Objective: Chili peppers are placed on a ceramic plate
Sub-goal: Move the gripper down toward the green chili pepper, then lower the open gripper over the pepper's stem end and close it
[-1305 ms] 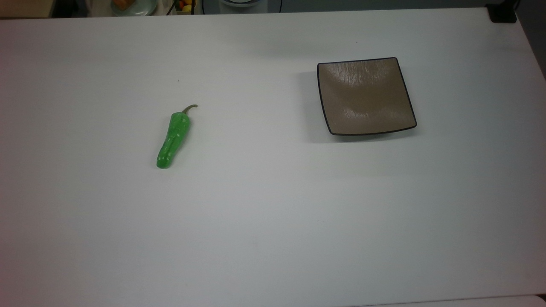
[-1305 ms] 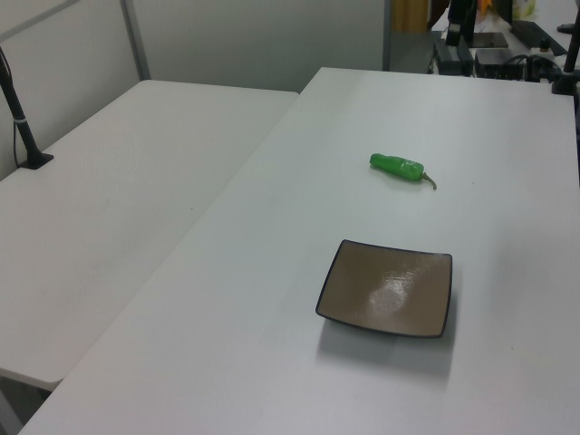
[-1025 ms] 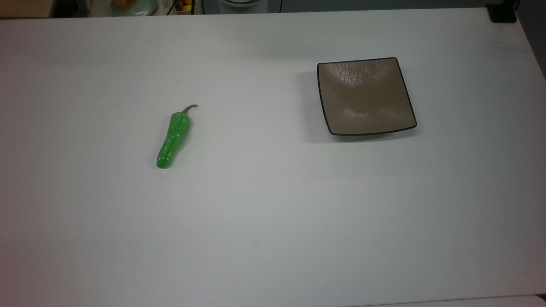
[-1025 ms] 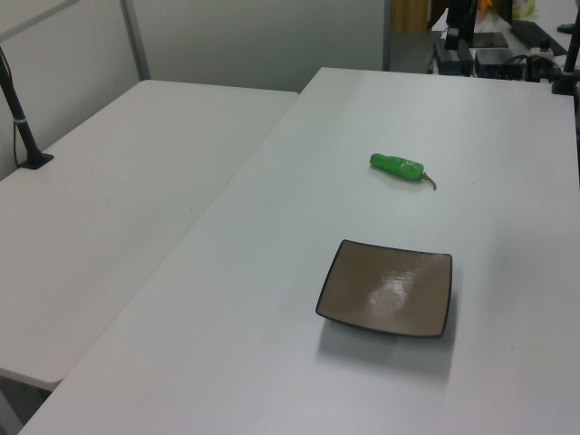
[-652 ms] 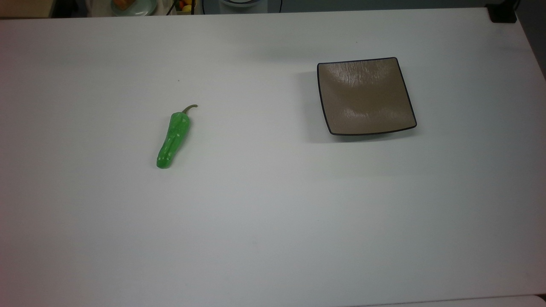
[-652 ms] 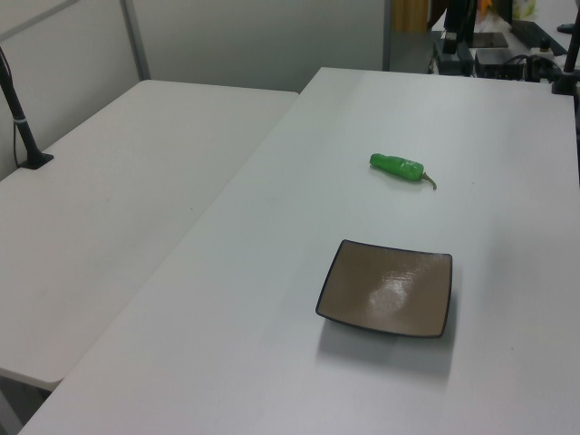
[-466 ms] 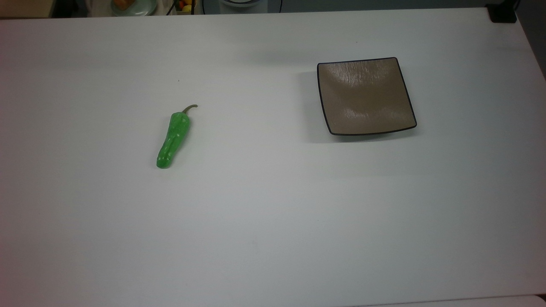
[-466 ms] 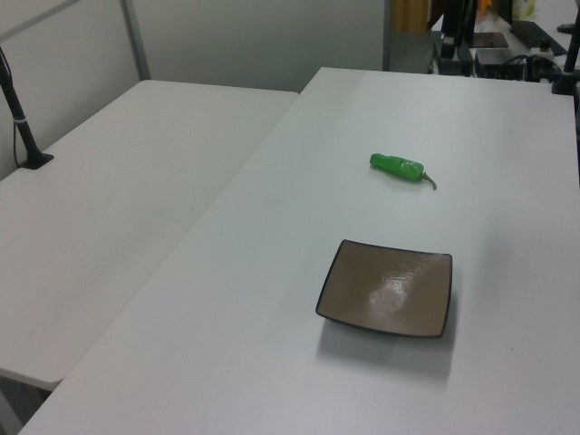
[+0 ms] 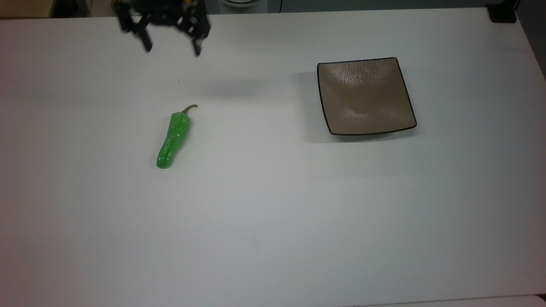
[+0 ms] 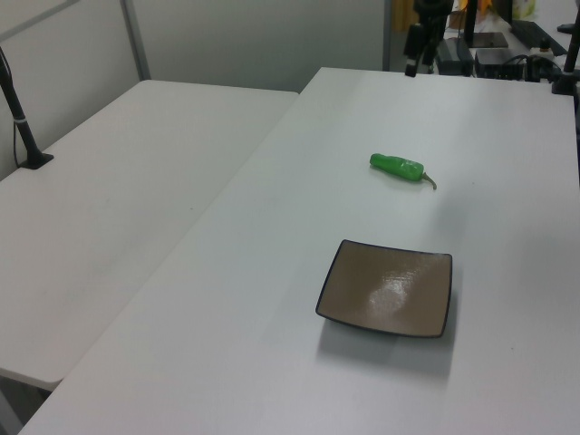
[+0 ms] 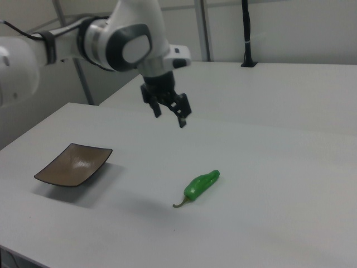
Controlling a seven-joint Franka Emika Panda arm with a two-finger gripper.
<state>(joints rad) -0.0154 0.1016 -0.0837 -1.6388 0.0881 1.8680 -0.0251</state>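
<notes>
Since the earlier frame the hand (image 9: 172, 46) has come into sight above the bench (image 9: 273, 221), its two fingers spread apart and holding nothing. It hangs in the air well short of the chili pepper (image 9: 172, 138), toward the top view's upper edge. The pepper lies flat on the bench, stem pointing toward that same edge, well apart from the ceramic plate (image 9: 326, 115) at the top view's right. The plate is bare. The step in hand looks like the approach. To do it well, the hand should centre over the thick middle of the pepper, turn so the fingers straddle its narrow width, and descend straight before closing, since the glossy, bumpy skin may slip.
</notes>
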